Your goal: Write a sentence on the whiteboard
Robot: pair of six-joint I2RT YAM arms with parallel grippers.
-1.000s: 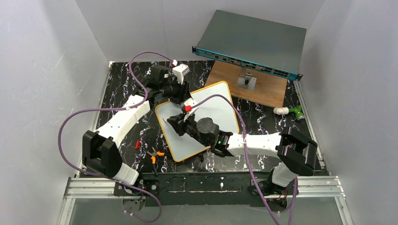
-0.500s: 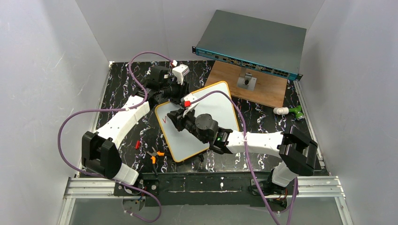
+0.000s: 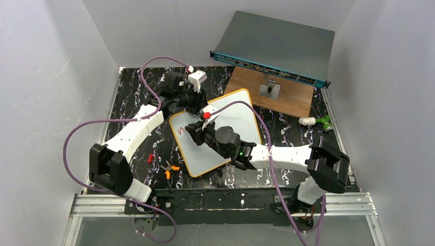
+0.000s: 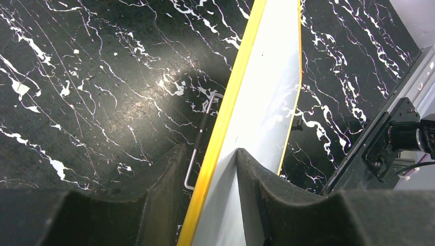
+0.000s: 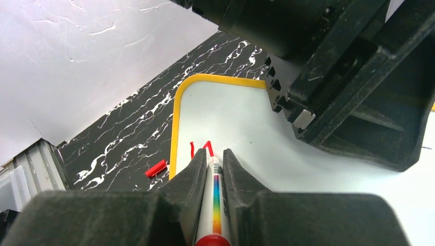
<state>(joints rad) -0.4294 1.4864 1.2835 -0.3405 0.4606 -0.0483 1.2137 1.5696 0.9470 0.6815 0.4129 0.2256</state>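
Observation:
The whiteboard [image 3: 241, 128] has an orange rim and sits tilted at mid-table. My left gripper [image 3: 199, 106] is shut on its far left edge. In the left wrist view the yellow rim [image 4: 233, 92] runs between the fingers of the left gripper [image 4: 210, 174]. My right gripper [image 3: 195, 131] is shut on a white marker with a rainbow stripe [image 5: 214, 197]. The marker's tip rests on the board [image 5: 241, 118]. The sentence is only a few red strokes [image 5: 201, 148] near the board's left corner; they also show in the top view [image 3: 180, 130].
A grey rack box with a teal front [image 3: 274, 48] stands at the back right, with a wooden board [image 3: 292, 100] in front of it. A green and white part [image 3: 316, 121] lies at the right. Orange pliers [image 3: 169, 169] and a red cap [image 5: 155, 168] lie left of the board. A U-shaped metal bar shows behind the board.
The red mark grew from one thin stroke to a zigzag of strokes. My right gripper moved slightly right along the board with the marker. The left gripper kept its hold.

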